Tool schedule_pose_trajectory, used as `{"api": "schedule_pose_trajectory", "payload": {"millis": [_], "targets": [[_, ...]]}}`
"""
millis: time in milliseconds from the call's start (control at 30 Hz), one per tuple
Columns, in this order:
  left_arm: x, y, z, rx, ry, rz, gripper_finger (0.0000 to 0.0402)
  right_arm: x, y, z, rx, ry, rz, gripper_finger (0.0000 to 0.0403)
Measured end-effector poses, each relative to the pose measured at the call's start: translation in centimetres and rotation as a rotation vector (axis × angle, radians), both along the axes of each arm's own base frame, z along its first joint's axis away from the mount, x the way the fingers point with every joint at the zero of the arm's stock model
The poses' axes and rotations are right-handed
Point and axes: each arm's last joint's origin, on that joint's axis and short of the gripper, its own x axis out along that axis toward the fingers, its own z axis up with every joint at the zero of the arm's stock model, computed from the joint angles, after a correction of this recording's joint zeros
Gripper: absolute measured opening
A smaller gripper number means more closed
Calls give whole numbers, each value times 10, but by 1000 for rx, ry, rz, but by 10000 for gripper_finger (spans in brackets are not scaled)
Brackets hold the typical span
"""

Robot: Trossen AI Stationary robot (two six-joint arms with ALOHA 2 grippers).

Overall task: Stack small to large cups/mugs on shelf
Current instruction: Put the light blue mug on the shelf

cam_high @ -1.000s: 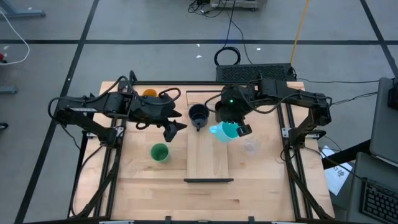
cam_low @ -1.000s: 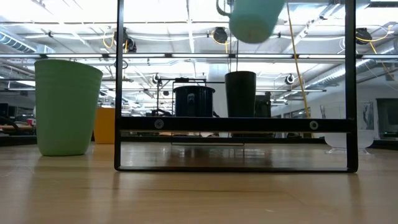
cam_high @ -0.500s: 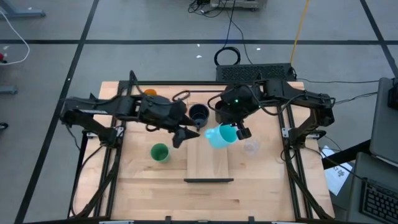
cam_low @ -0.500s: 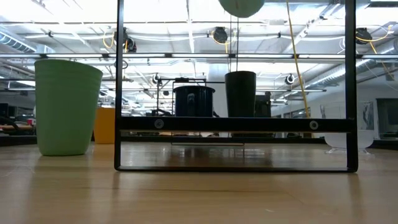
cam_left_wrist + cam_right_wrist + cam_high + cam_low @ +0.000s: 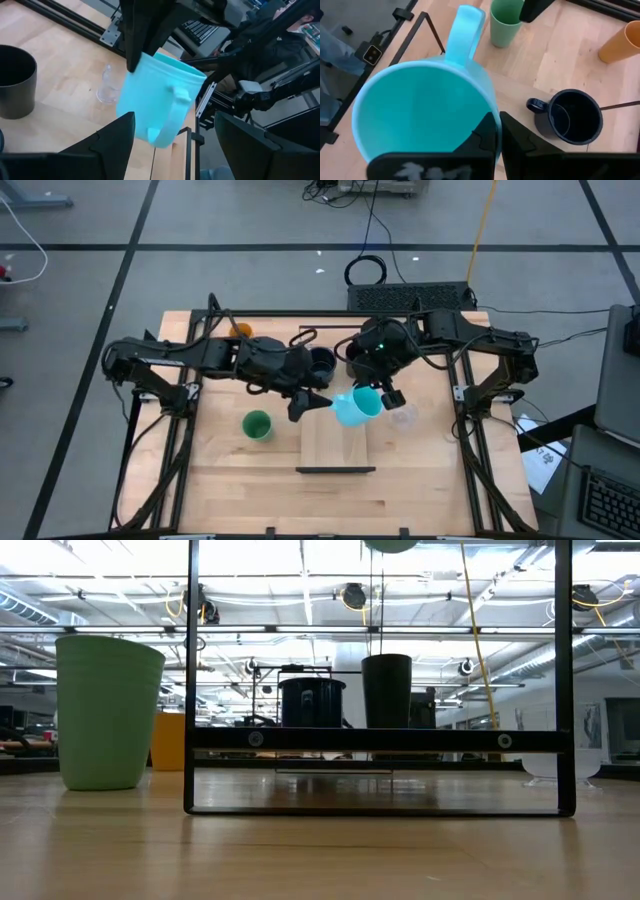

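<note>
My right gripper (image 5: 383, 393) is shut on the bright blue mug (image 5: 352, 407) and holds it tilted above the shelf (image 5: 335, 442). My left gripper (image 5: 312, 402) is open beside the mug's handle, one finger on each side of it and short of it (image 5: 175, 120). At the shelf's far end stand the dark mug with a handle (image 5: 320, 363) and the tall black cup (image 5: 386, 690). The green cup (image 5: 257, 424) stands on its base left of the shelf, the orange cup (image 5: 238, 330) at the far left, and the small clear cup (image 5: 403, 416) right of the shelf. My right gripper (image 5: 498, 125) pinches the blue mug's rim (image 5: 487, 107) about a quarter of the way round from the handle (image 5: 465, 35), one finger inside the mug and one outside. The fingers come from above, slanting down. The mug hangs tilted below them, clear of the shelf.
Dark frame rails (image 5: 185, 440) run along both sides of the tabletop. The near half of the shelf and the tabletop in front of it (image 5: 330, 500) are bare wood. A dark box (image 5: 410, 295) and cables lie beyond the far edge.
My left gripper has gone toward the table's right and near edges, up to the blue mug, staying open. My right gripper has raised the mug, carried it a little toward the near edge and tipped it further.
</note>
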Motion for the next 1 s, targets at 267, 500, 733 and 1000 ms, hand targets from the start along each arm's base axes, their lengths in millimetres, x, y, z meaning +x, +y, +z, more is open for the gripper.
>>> {"api": "schedule_pose_trajectory", "payload": {"millis": [267, 500, 733, 1000], "targets": [[0, 1, 0, 10, -1, 27, 273, 10, 3, -4, 25, -14, 19, 0], [5, -2, -4, -25, 15, -1, 273, 16, 3, -7, 41, -26, 38, 0], [12, -7, -14, -53, 53, -54, 273, 16, 3, -6, 41, -39, 37, 0], [12, -5, -12, -29, 40, -19, 227, 16, 3, -6, 43, -32, 34, 0]]}}
